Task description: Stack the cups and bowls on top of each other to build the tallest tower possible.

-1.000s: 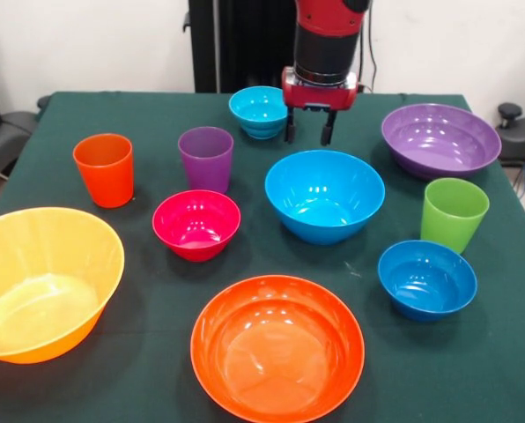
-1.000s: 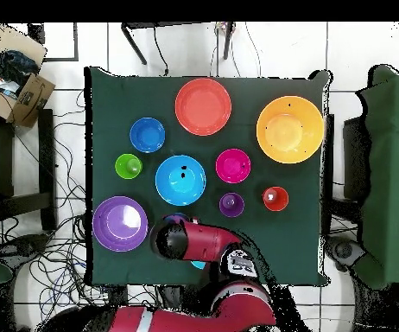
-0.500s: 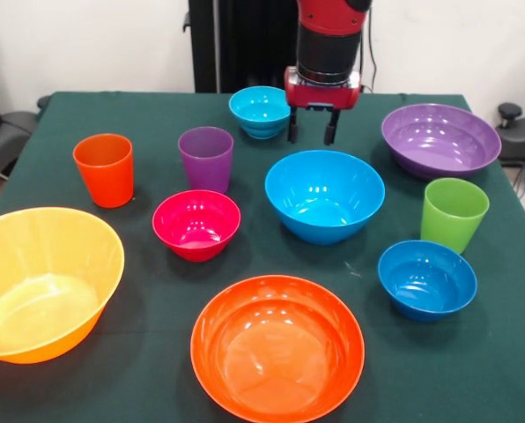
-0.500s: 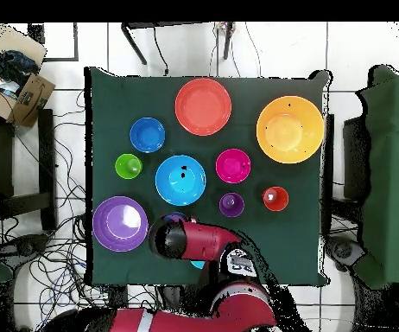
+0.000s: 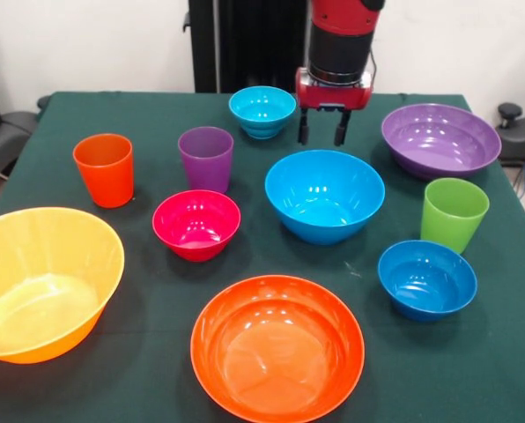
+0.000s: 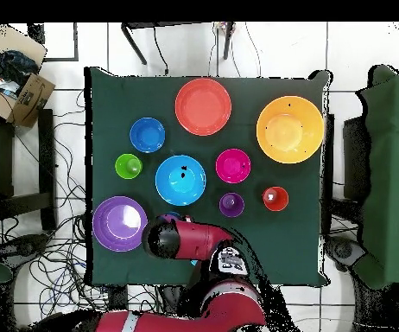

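Progress: I am seeing nothing stacked | cups (image 5: 205,158) and bowls (image 5: 324,195) sitting separately on counter (image 5: 157,352) | gripper (image 5: 321,130) hovering, jaws apart, empty

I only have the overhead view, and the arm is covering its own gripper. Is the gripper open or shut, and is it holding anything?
Observer: From the front view, the gripper is open and nothing is between its fingers.
Operator: Is there anything under the arm? I can barely see that spot.
Observer: Yes, a small cyan bowl sits upright on the table beside the gripper, and the gripper isn't touching it.
Operator: Is the gripper touching any other bowl?
Observer: No. It hangs behind the sky-blue bowl, between the cyan bowl and the large purple bowl, and touches none of them.
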